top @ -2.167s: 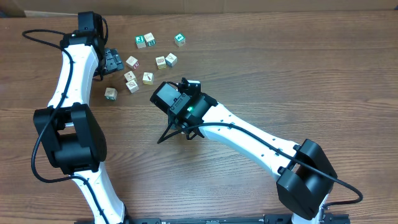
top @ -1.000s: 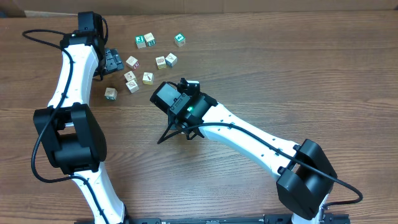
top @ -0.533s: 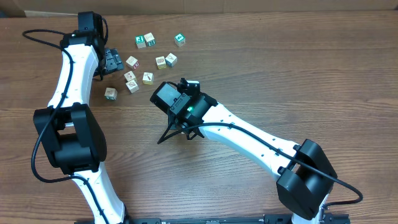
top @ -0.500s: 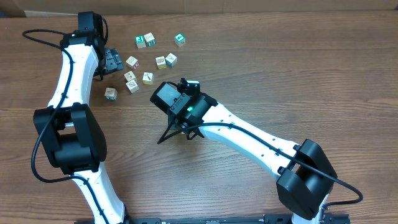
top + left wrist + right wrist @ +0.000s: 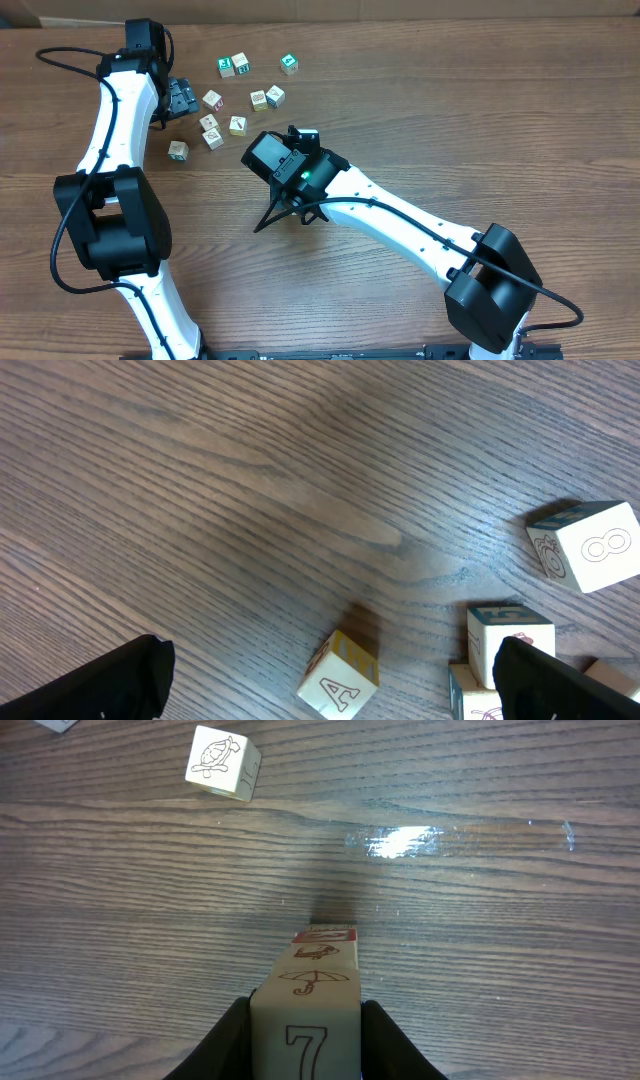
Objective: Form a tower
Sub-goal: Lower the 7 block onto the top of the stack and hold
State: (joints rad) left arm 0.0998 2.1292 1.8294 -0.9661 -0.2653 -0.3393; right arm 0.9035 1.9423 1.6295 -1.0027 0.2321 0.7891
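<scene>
Nothing shifted, right gripper (image 5: pixel 308 1035) clamped on tower (image 5: pixel 318 970), left gripper (image 5: pixel 330 682) spread wide.

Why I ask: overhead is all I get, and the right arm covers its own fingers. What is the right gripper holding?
Observer: The right gripper is shut on the tower, pressing both sides of its nearest cube.
Operator: How many cubes are in it?
Observer: The right wrist view shows at least three in line: a 7, an umbrella, then a red-edged one.
Operator: Is the left gripper holding anything?
Observer: No. The left gripper has its jaws wide apart, and a cube marked A lies untouched on the table under the gap.
</scene>
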